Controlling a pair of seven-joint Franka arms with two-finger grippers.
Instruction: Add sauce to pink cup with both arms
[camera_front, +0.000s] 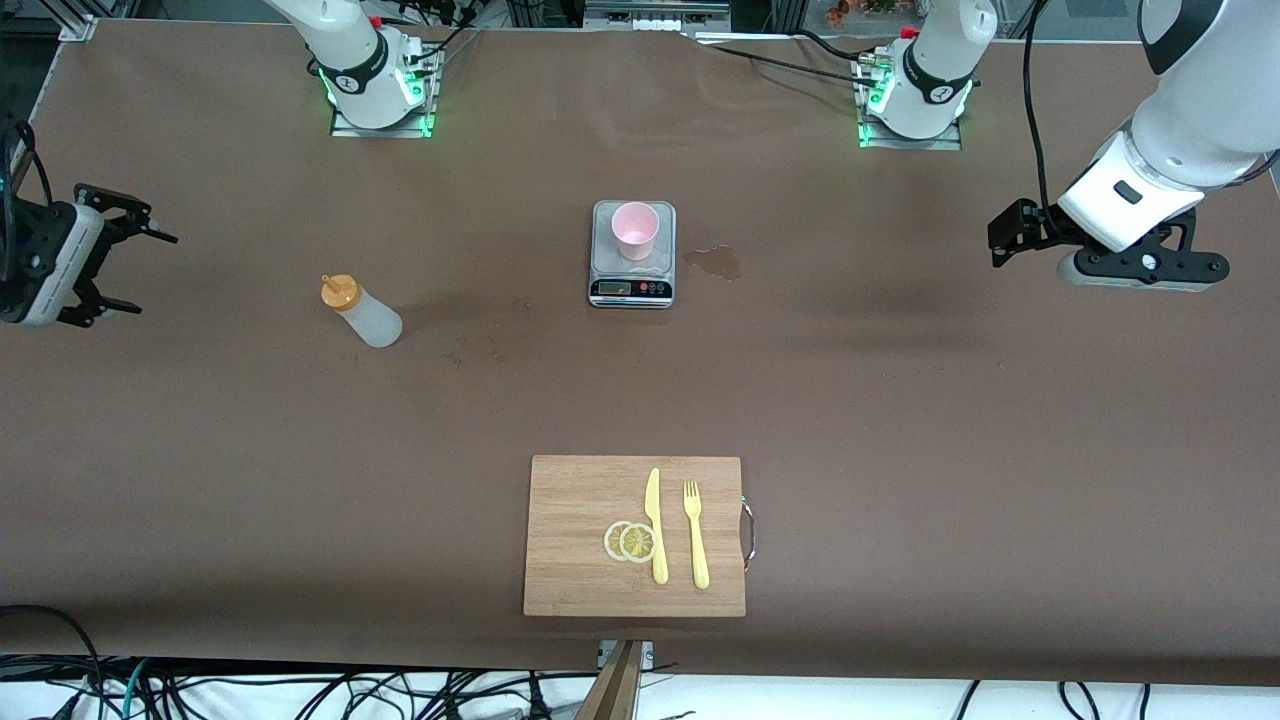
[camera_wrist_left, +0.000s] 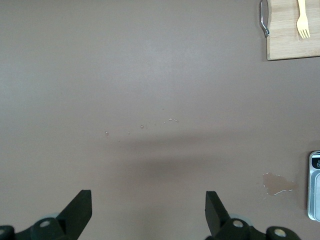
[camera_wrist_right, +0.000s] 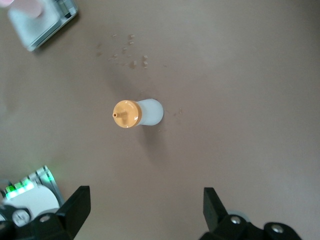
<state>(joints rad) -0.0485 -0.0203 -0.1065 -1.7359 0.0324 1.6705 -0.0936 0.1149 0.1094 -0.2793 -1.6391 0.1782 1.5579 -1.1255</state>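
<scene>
The pale pink cup (camera_front: 635, 230) stands upright on a small grey kitchen scale (camera_front: 632, 285) at mid table; only a sliver of the cup (camera_wrist_right: 24, 6) shows in the right wrist view. The sauce is a whitish squeeze bottle (camera_front: 362, 312) with an orange nozzle cap, upright on the table toward the right arm's end. My right gripper (camera_front: 140, 270) hovers open and empty over that end of the table, apart from the bottle (camera_wrist_right: 137, 113), its fingertips (camera_wrist_right: 77, 202) wide. My left gripper (camera_front: 1000, 243) hangs open and empty over bare table at the left arm's end, fingertips (camera_wrist_left: 215, 207) wide apart.
A wooden cutting board (camera_front: 580, 540) near the front edge carries two lemon slices (camera_front: 630, 541), a yellow knife (camera_front: 655, 525) and a yellow fork (camera_front: 696, 533). A wet stain (camera_front: 715, 261) lies beside the scale toward the left arm's end. Both arm bases (camera_front: 378, 85) stand along the back.
</scene>
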